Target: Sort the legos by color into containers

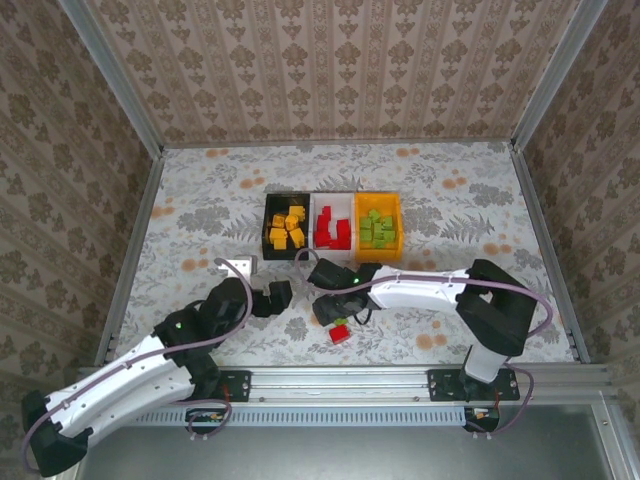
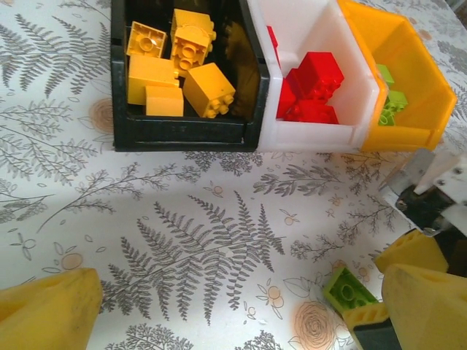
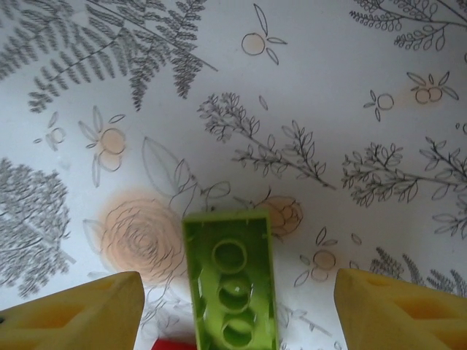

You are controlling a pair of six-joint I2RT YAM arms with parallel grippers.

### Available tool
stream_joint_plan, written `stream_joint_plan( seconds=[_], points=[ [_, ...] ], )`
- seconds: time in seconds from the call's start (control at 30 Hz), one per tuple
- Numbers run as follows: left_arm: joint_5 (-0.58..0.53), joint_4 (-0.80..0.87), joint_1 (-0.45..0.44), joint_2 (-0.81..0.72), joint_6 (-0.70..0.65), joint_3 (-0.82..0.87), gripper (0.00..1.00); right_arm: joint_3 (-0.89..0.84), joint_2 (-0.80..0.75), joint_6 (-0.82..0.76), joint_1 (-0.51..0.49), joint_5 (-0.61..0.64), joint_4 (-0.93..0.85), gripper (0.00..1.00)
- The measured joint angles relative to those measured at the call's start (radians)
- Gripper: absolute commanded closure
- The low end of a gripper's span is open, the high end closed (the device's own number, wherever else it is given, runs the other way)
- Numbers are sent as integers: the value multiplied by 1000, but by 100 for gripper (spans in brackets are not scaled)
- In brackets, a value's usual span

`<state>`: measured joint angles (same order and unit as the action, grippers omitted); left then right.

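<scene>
A light green lego (image 3: 232, 288) lies studs-down on the table between the fingers of my right gripper (image 3: 233, 313), which is open with a clear gap on each side of the brick. A red lego (image 1: 341, 334) lies just beside it, toward the near edge. In the top view my right gripper (image 1: 332, 312) hangs over the green brick only. My left gripper (image 2: 233, 313) is open over bare table. The containers stand in a row: black (image 2: 182, 135) with yellow legos, white (image 2: 314, 135) with red, orange-yellow (image 2: 408, 135) with green.
In the top view the three bins (image 1: 333, 205) sit mid-table, just beyond both grippers. My left gripper (image 1: 272, 298) is close to the left of the right one. Metal posts and patterned walls ring the table; a rail (image 1: 340, 380) runs along the near edge.
</scene>
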<state>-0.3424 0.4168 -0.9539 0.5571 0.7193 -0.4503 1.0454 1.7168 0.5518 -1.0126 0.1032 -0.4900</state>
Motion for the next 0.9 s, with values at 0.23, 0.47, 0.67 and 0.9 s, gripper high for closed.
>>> stream_joint_plan(
  seconds=[0.23,0.47,0.67,0.9],
  points=[
    [-3,15,6,-31,8,0,0,48,77,-21,-13,29,-44,40],
    [-3,15,13,-31,8,0,0,76,116,-31,-31,44,-69,60],
    [1,15,20,-31,8,0,0,77,111,-29,-31,55,-60,68],
    [9,14,21,-17,8,0,0,74,-18,-30,26,82,-22,70]
  ],
)
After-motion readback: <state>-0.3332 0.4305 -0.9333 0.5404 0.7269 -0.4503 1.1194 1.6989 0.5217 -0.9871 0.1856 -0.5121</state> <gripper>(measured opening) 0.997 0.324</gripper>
